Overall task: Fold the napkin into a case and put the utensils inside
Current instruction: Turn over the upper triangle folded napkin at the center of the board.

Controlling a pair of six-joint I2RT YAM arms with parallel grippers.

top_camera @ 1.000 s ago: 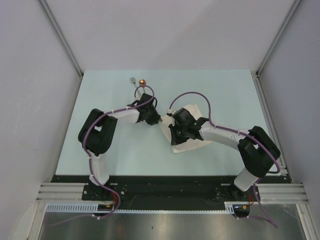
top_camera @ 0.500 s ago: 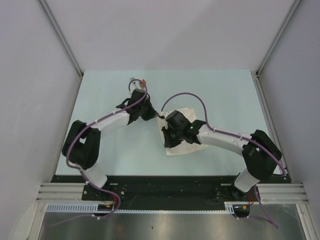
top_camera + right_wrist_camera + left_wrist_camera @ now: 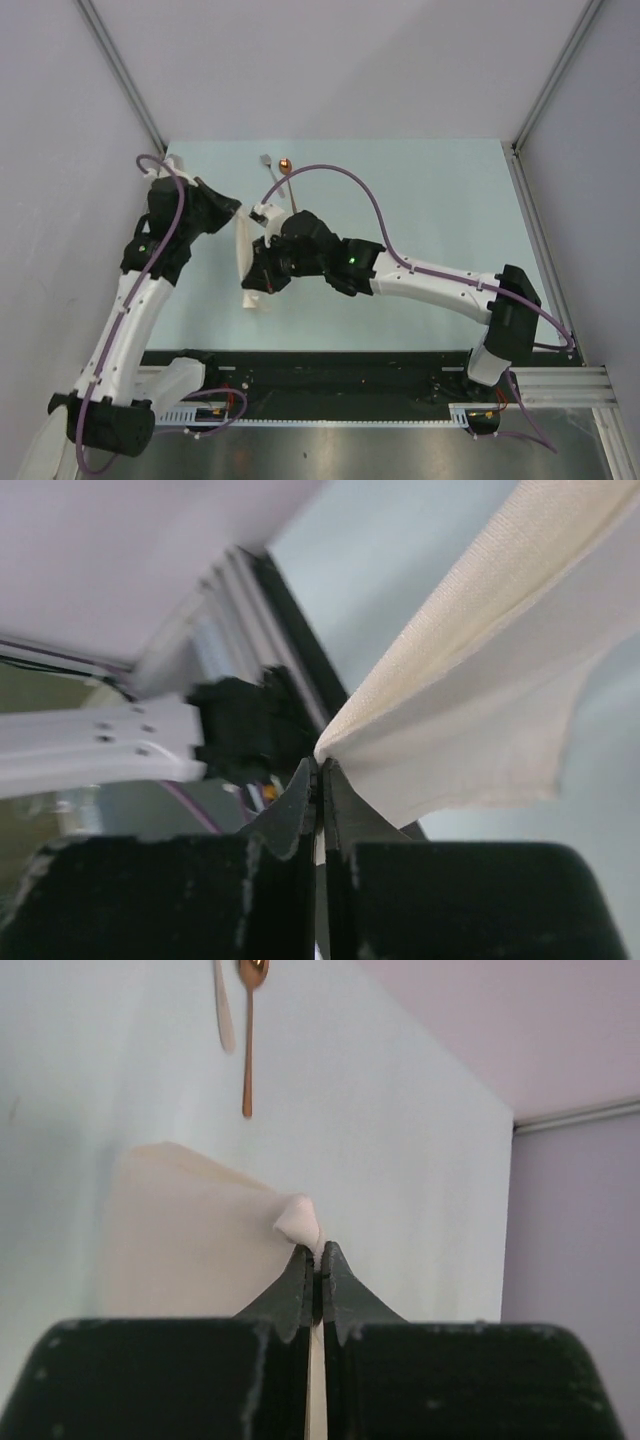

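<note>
The cream napkin hangs lifted above the pale green table, left of centre, stretched between both grippers and seen edge-on as a narrow strip. My left gripper is shut on its far corner, a small bunch of cloth poking past the tips, with the napkin sloping down to the table. My right gripper is shut on the near edge of the napkin. The fork and the copper spoon lie at the table's back, also in the left wrist view: spoon, fork handle.
Grey walls enclose the table on three sides. The black base rail runs along the near edge. The right arm reaches diagonally across the table's middle; its purple cable arcs above it.
Both grippers have carried the napkin from the table's centre to the left and lifted it. The left arm has swung back to the left edge; the right arm has stretched out leftward.
</note>
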